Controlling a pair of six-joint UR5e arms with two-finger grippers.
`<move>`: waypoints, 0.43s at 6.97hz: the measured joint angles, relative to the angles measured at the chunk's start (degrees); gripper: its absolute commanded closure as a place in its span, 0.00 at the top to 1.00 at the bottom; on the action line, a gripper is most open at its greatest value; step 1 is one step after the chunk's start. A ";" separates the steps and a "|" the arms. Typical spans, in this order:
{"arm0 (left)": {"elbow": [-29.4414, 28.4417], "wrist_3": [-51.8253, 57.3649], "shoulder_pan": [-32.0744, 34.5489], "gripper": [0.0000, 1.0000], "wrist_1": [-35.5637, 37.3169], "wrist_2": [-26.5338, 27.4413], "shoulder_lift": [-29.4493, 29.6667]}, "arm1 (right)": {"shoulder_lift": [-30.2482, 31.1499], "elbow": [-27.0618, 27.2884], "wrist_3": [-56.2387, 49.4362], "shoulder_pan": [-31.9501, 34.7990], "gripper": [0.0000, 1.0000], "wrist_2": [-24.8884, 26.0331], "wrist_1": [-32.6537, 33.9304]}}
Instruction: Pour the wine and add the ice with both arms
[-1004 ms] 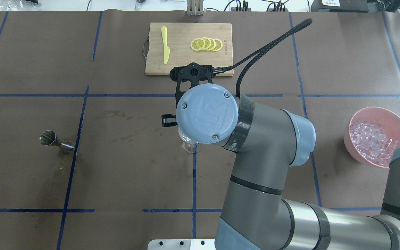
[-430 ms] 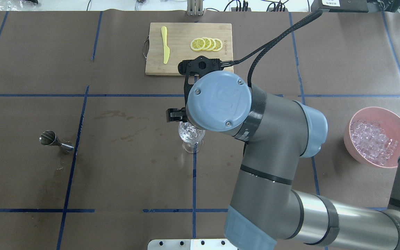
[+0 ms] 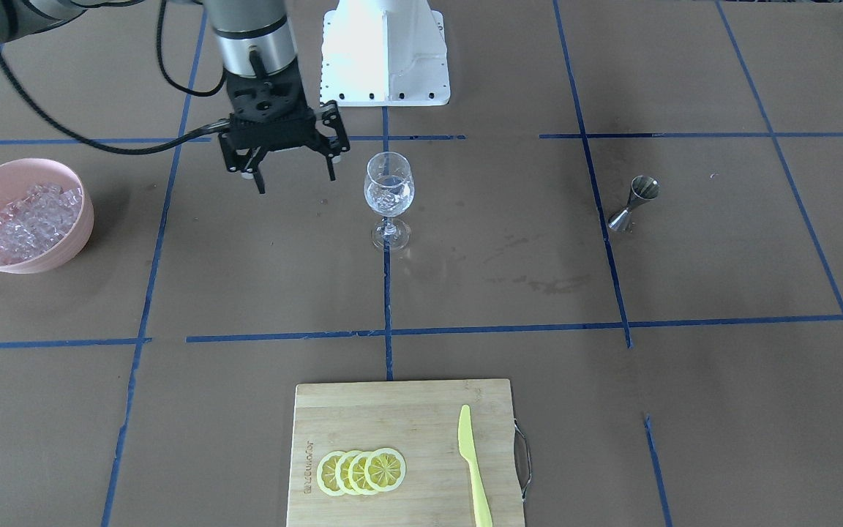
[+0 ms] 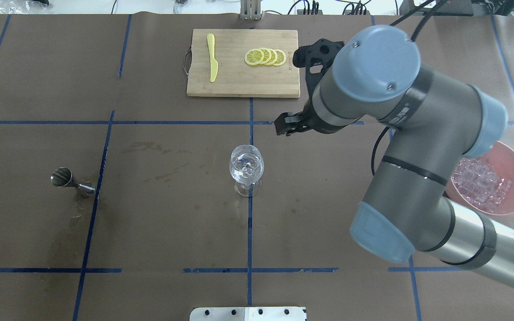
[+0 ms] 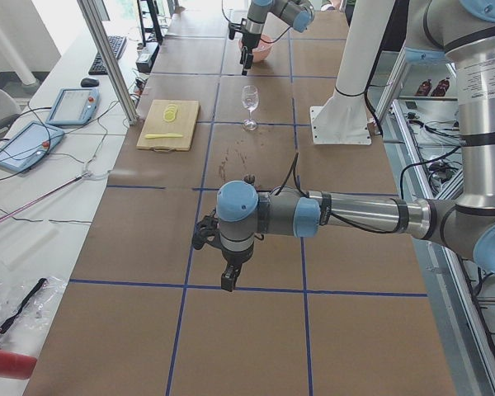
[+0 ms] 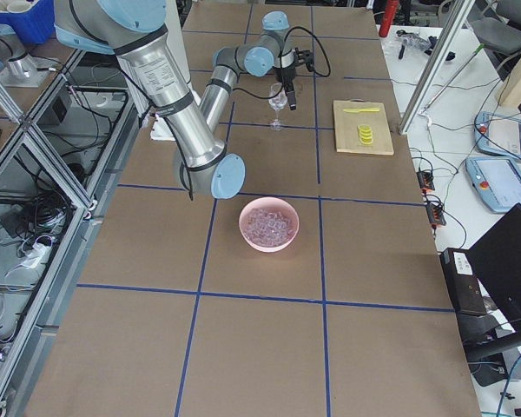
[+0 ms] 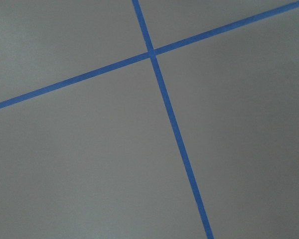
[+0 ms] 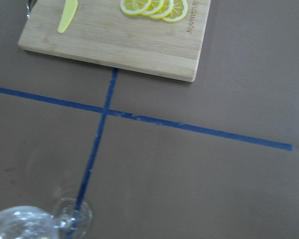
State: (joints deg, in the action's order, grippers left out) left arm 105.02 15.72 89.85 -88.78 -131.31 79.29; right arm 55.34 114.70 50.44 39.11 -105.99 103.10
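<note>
much ice (image 3: 26, 219) in bowl (image 3: 8, 177), well apart from spread right claw (image 3: 296, 180)

Ice (image 3: 26, 219): clear cubes were heaped in the pink bowl (image 3: 70, 250); some were seen in the wine glass (image 3: 388, 192).
Right arm (image 4: 417, 133): was moving away from the glass, gripper (image 3: 296, 181) spread and empty.
Left arm (image 5: 330, 214): was stretched low, far from the glass.

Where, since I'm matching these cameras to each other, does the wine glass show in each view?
Front-facing: wine glass at centre, upper half.
Overhead: centre of the picture.
Exterior left: far off, top centre.
Exterior right: far off, top centre.
Left wrist: not in it.
Right wrist: bottom-left corner, cut off.
Shared landmark: the cutting board, absent only from the left wrist view.
</note>
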 measured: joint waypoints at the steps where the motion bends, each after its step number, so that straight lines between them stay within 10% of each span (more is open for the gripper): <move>1: 0.00 0.11 0.02 1.00 -0.01 0.04 0.04 | 4.32 0.32 -8.01 4.22 1.00 -2.92 -0.14; 3: -0.03 0.18 0.06 1.00 0.05 -0.02 0.09 | 13.85 0.35 -24.68 13.96 1.00 -9.36 -0.18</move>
State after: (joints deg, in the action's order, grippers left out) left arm 104.99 15.90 89.91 -88.73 -131.33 79.38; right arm 69.19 115.05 25.75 53.08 -115.35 102.92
